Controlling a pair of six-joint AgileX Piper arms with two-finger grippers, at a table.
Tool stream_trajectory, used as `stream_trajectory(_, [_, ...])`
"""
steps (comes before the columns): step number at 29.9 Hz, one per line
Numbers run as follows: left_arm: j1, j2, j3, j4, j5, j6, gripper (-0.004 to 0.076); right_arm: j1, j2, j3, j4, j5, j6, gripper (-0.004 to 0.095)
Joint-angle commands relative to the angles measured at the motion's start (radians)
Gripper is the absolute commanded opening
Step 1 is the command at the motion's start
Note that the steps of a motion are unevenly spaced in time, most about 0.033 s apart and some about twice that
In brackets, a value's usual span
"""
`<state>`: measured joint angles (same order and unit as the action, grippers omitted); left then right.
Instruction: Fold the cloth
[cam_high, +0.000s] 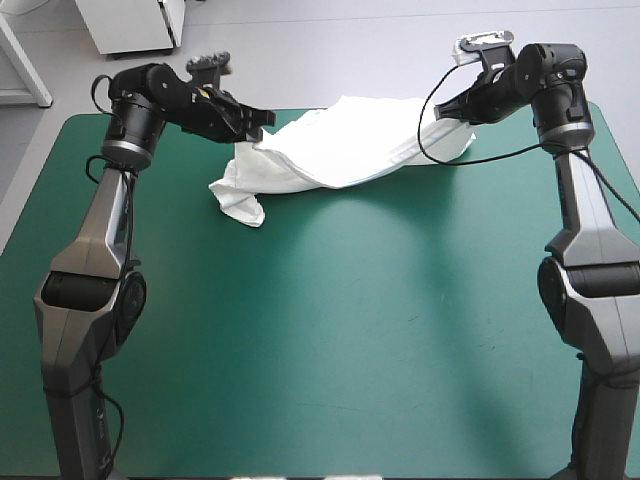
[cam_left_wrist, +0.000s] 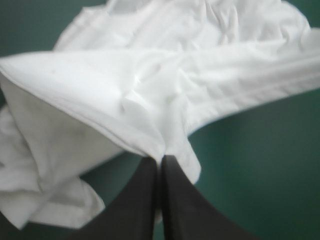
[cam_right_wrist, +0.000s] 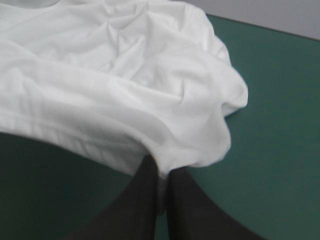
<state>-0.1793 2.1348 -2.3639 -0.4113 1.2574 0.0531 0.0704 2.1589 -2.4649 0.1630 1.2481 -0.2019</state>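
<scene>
Soft, creased cloth of the T-shirt (cam_high: 345, 150); matt teal-green cover (cam_high: 330, 330); smooth black pincer fingers (cam_left_wrist: 140, 200).

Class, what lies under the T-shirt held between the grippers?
Under the T-shirt, at its raised near edge, only teal-green cover shows. Where cloth rests on it, anything underneath is hidden.

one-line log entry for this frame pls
left claw: shut on T-shirt | right claw: shut on T-shirt | T-shirt: lifted, slung between claws, left end drooping | fold: not yet done
</scene>
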Motion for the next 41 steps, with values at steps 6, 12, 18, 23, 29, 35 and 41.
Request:
stream_trajectory(6, [-0.060, -0.436, 0.597, 0.117, 0.021, 0.026, -0.0009, 0.002, -0.387, 0.458, 0.041, -0.027, 0.048, -0.0019])
stream_trajectory(12, [-0.060, -0.719, 0.978, 0.107, 0.001, 0.030, -0.0009, 0.002, -0.631, 0.875, -0.085, -0.027, 0.065, -0.0019])
stream_trajectory(18, [-0.060, -0.935, 1.295, 0.041, 0.010, 0.035, -0.0009, 0.002, -0.808, 1.237, -0.163, -0.029, 0.065, -0.0019])
stream_trajectory(23, [-0.060, -1.086, 1.495, 0.039, 0.030, 0.032, -0.0009, 0.002, -0.962, 1.444, -0.241, -0.029, 0.081, -0.0019])
stream_trajectory(29, [-0.060, -1.213, 1.639, 0.035, 0.031, 0.012, -0.0009, 0.004, -1.161, 1.588, -0.234, -0.029, 0.097, -0.0019])
stream_trajectory(35, [-0.060, -1.308, 1.694, 0.031, 0.031, -0.030, -0.0009, 0.045, -1.303, 1.721, -0.211, -0.029, 0.124, -0.0019])
stream_trajectory(41, [-0.060, -1.367, 1.757, 0.036, 0.031, -0.053, -0.0009, 0.045, -1.353, 1.861, -0.216, -0.029, 0.122, -0.0019])
